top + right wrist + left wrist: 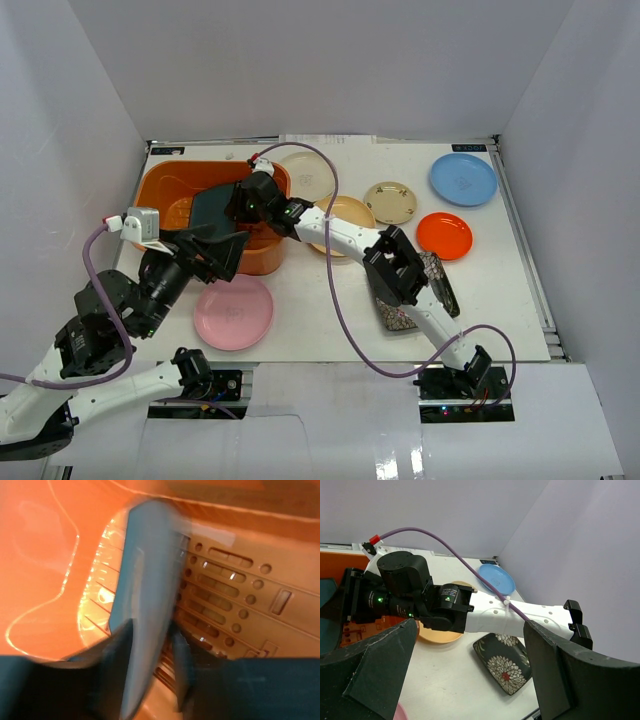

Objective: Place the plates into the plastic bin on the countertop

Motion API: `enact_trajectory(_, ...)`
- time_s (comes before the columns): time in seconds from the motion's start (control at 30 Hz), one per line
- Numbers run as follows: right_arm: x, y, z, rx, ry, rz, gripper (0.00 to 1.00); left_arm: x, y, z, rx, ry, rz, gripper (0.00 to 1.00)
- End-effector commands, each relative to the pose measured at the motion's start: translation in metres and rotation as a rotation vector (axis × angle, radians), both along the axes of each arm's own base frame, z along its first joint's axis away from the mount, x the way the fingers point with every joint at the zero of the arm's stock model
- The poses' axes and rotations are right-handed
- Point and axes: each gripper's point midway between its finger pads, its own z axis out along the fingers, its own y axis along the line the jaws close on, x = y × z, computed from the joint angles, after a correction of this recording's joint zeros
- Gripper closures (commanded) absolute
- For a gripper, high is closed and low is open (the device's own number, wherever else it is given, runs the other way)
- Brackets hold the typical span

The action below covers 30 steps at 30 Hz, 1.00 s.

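The orange plastic bin (160, 182) stands at the back left of the white countertop (330, 330). My right gripper (243, 205) reaches into it with the square teal plate (213, 208) on edge between its fingers. In the right wrist view the teal plate (145, 580) leans on the left finger, a narrow gap shows at the right finger, and the gripper (152, 627) hangs over the slotted bin floor (240, 595). My left gripper (232, 255) hovers open and empty beside the bin, above the pink plate (233, 311).
A cream plate (305, 175), a peach plate (350, 215), a tan plate (389, 202), a blue plate (463, 179) and an orange plate (444, 235) lie to the right. The black floral plate (507, 665) sits partly under the right arm.
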Motion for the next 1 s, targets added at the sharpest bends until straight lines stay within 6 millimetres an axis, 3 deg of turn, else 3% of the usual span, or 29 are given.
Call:
enact_trajectory(0.0, 0.006, 0.004, 0.08, 0.131, -0.135, -0.04, 0.54, 0.002, -0.008, -0.007, 0.031, 0.006, -0.018, 0.02)
enact_trajectory(0.03, 0.007, 0.003, 0.08, 0.119, -0.149, -0.047, 0.41, 0.001, -0.01, -0.007, 0.027, 0.01, -0.021, 0.02)
enact_trajectory(0.2, 0.004, -0.003, 0.073, 0.061, -0.158, -0.056, 0.22, 0.001, -0.011, -0.007, 0.012, 0.02, -0.029, 0.02)
enact_trajectory(0.33, 0.005, -0.014, 0.092, 0.053, -0.211, -0.083, 0.01, 0.005, -0.007, -0.004, 0.027, 0.012, 0.004, 0.02)
enact_trajectory(0.43, 0.003, -0.021, 0.121, 0.051, -0.281, -0.081, 0.1, 0.012, 0.007, 0.008, 0.059, -0.017, 0.084, 0.02)
enact_trajectory(0.53, -0.001, -0.03, 0.168, 0.099, -0.369, -0.067, 0.1, 0.014, 0.018, 0.022, 0.064, -0.039, 0.131, 0.02)
enact_trajectory(0.57, -0.004, -0.035, 0.168, 0.092, -0.375, -0.061, 0.1, 0.015, 0.017, 0.024, 0.061, -0.039, 0.131, 0.02)
enact_trajectory(0.6, -0.011, -0.047, 0.194, 0.11, -0.407, -0.061, 0.1, 0.014, 0.016, 0.025, 0.043, -0.031, 0.127, 0.02)
enact_trajectory(0.63, -0.015, -0.057, 0.18, 0.073, -0.398, -0.061, 0.09, 0.013, 0.01, 0.022, 0.04, -0.02, 0.102, 0.02)
enact_trajectory(0.67, -0.019, -0.067, 0.179, 0.057, -0.404, -0.064, 0.07, 0.013, 0.004, 0.019, 0.038, -0.007, 0.084, 0.02)
enact_trajectory(0.7, -0.029, -0.088, 0.211, 0.091, -0.437, -0.078, 0.04, 0.014, -0.005, 0.008, 0.032, 0.027, 0.065, 0.02)
enact_trajectory(0.73, -0.031, -0.106, 0.212, 0.074, -0.451, -0.098, 0.07, 0.016, -0.014, 0.0, 0.041, 0.053, 0.051, 0.02)
enact_trajectory(0.77, -0.041, -0.138, 0.207, 0.051, -0.444, -0.118, 0.18, 0.018, -0.036, -0.021, 0.071, 0.122, 0.008, 0.02)
enact_trajectory(0.8, -0.047, -0.154, 0.2, 0.035, -0.435, -0.124, 0.34, 0.018, -0.05, -0.033, 0.087, 0.165, -0.028, 0.02)
enact_trajectory(0.83, -0.05, -0.175, 0.196, 0.021, -0.431, -0.156, 0.65, 0.018, -0.065, -0.045, 0.101, 0.206, -0.065, 0.02)
enact_trajectory(0.87, -0.051, -0.2, 0.188, -0.004, -0.426, -0.196, 0.83, 0.009, -0.089, -0.057, 0.108, 0.257, -0.171, 0.02)
enact_trajectory(0.9, -0.067, -0.239, 0.171, -0.057, -0.405, -0.24, 0.92, 0.009, -0.112, -0.075, 0.125, 0.318, -0.219, 0.02)
enact_trajectory(0.93, -0.067, -0.271, 0.164, -0.105, -0.407, -0.339, 0.92, 0.004, -0.128, -0.095, 0.117, 0.375, -0.274, 0.02)
enact_trajectory(0.97, -0.07, -0.297, 0.156, -0.141, -0.405, -0.379, 0.92, 0.001, -0.147, -0.093, 0.072, 0.367, -0.34, 0.02)
